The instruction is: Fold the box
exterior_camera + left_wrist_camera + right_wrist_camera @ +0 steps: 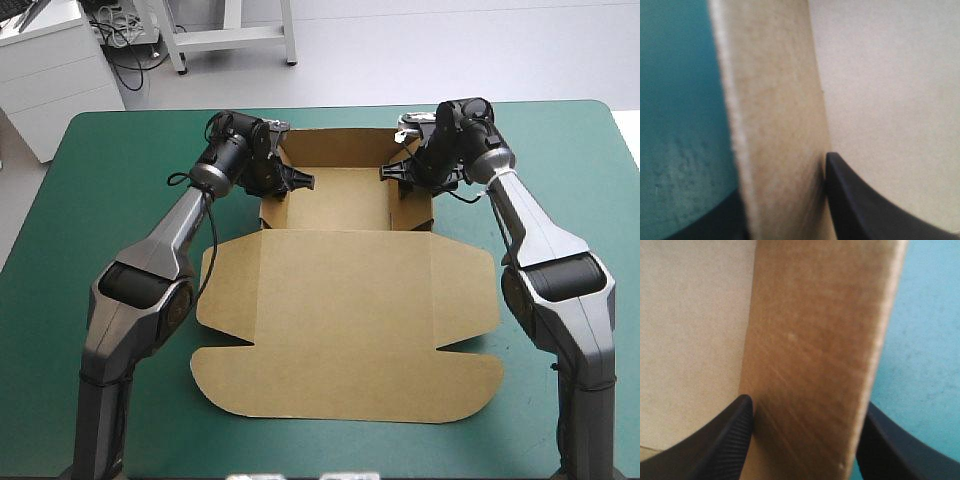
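The brown box [340,205] lies in the middle of the table as an open tray at its far end, with the wide lid [340,330] flat toward the near edge. My left gripper [290,180] sits over the tray's left wall. In the left wrist view that wall [775,125] stands between the black fingers [865,210], which are opening around it. My right gripper [395,172] is at the tray's right wall. In the right wrist view this wall [820,340] also passes between the fingers [725,445], which are open wider than the wall.
The teal-green cover [100,200] shows bare on both sides of the box and along the near edge. A small white and grey part of my right gripper shows just beyond the tray's far right corner.
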`<control>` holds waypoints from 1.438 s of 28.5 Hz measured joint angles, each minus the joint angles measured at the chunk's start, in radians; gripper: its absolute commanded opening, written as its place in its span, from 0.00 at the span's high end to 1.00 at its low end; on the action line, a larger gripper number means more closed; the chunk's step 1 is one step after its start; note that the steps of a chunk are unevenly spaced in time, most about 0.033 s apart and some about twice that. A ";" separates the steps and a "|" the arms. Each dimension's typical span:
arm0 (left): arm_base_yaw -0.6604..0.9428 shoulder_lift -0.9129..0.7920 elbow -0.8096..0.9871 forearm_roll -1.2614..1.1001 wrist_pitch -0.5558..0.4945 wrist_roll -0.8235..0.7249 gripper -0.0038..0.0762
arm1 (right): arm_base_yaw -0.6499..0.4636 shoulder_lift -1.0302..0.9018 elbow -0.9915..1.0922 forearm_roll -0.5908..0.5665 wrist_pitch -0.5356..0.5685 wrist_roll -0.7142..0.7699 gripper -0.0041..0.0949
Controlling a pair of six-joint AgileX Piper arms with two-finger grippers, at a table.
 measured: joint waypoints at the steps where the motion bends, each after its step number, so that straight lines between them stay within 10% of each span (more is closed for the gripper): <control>1: -0.002 0.000 0.000 0.000 0.001 0.001 0.39 | 0.000 -0.001 0.000 0.000 0.000 0.000 0.36; 26: -0.007 -0.355 -0.103 0.109 0.023 0.048 0.34 | 0.000 -0.329 0.000 -0.067 0.005 -0.012 0.31; 41: -0.054 -0.995 0.444 0.157 0.023 0.114 0.34 | 0.000 -0.410 0.000 -0.048 0.006 -0.090 0.28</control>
